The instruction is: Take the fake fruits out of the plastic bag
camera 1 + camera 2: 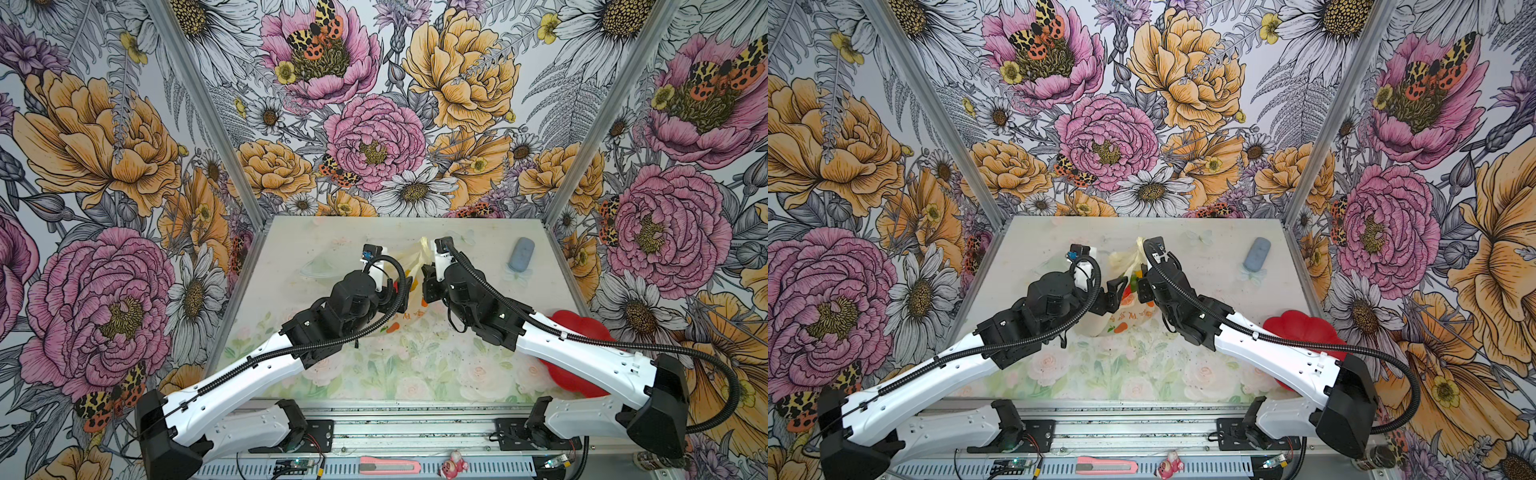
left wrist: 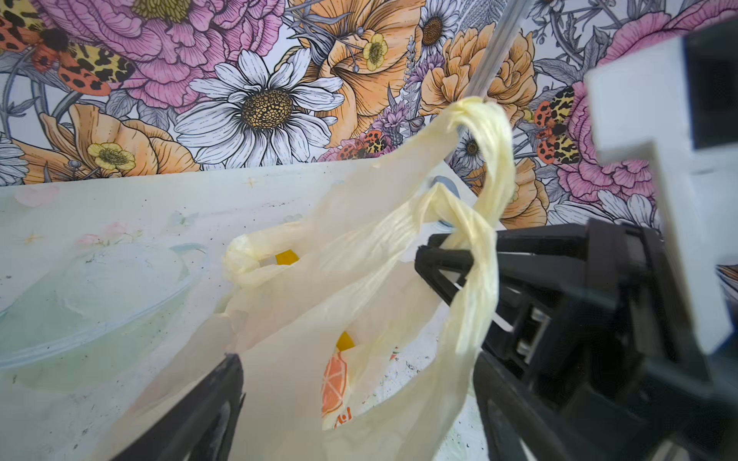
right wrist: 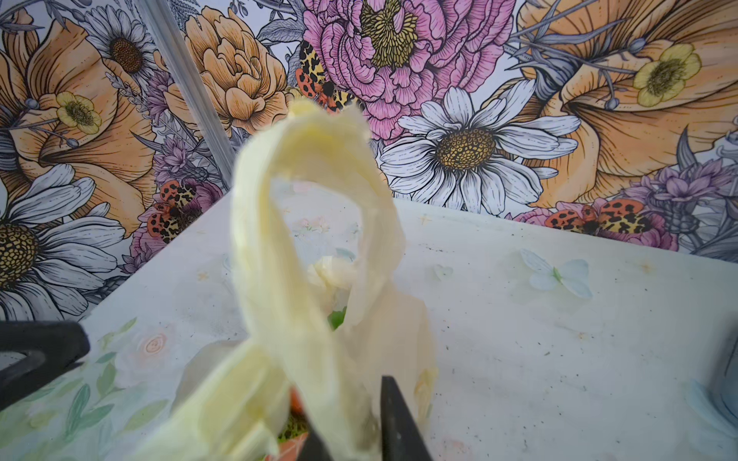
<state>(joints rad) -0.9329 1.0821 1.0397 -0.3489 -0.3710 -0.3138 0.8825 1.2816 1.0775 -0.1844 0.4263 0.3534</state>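
Bag-opening under way: the right gripper (image 3: 351,415) pinches a loop handle (image 3: 255,239) of the plastic bag (image 2: 379,247) between nearly closed fingers (image 3: 393,411) and holds the mouth up. The left gripper (image 2: 355,371) stands wide open and empty, the bag's body between its fingers. Next, by the look of it, those free fingers must reach into the mouth. The fake fruits (image 2: 286,257) sit inside, yellow and green showing. The clear dish (image 2: 92,303) beyond the left fingers looks empty. The red plate (image 1: 582,328), partly under the right forearm, is bare where visible.

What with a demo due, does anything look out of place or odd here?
Nothing spilled. The plastic bag has one handle twisted across the right gripper; it might snag. A pink box cutter lies on the front rail.
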